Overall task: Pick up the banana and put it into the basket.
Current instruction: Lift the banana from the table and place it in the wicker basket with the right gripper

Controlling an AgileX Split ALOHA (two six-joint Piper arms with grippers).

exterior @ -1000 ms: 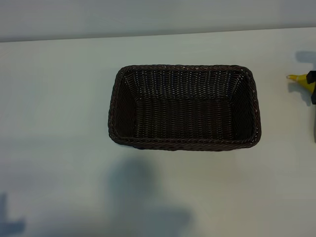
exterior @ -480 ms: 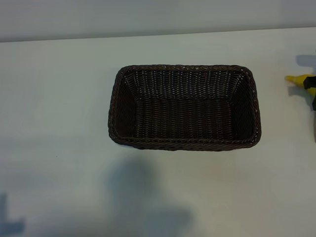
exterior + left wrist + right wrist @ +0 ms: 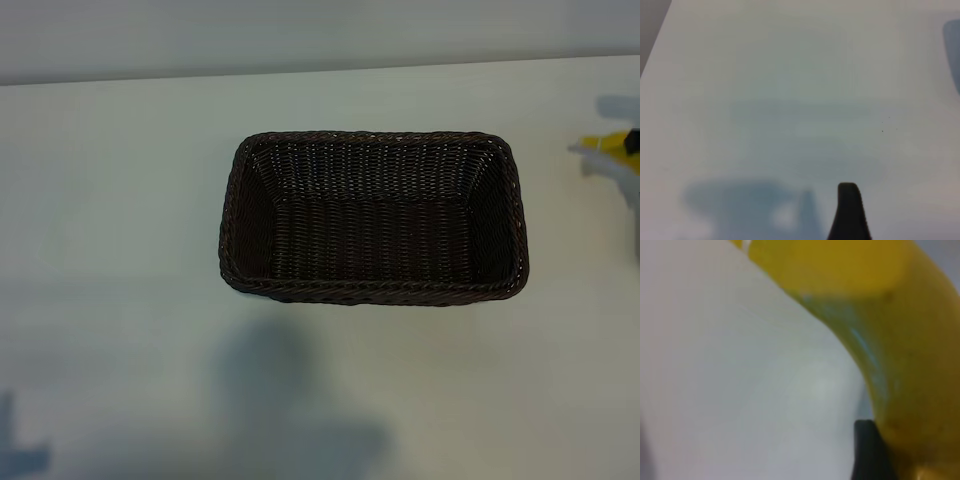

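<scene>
one basket (image 3: pixel 372 217) and one banana (image 3: pixel 608 145) — that is the whole count of the task's things. the basket, dark brown woven wicker with a braided rim, sits near the middle of the pale table (image 3: pixel 120 250) and holds nothing. the banana shows in the exterior view only as a yellow tip at the far right edge, well apart from the basket and beyond its right end, with a dark bit of the right arm against it. in the right wrist view the banana (image 3: pixel 900 340) fills much of the picture, and one dark finger (image 3: pixel 867 452) of the right gripper lies against its side; the other finger is out of sight, so whether the jaws have truly closed on the fruit cannot be told. the left gripper shows only in its own wrist view, as a single dark fingertip (image 3: pixel 849 212) over bare table — its jaws are closed and hold nothing. no brand, label or readable writing shows on the basket, the banana or the table.
</scene>
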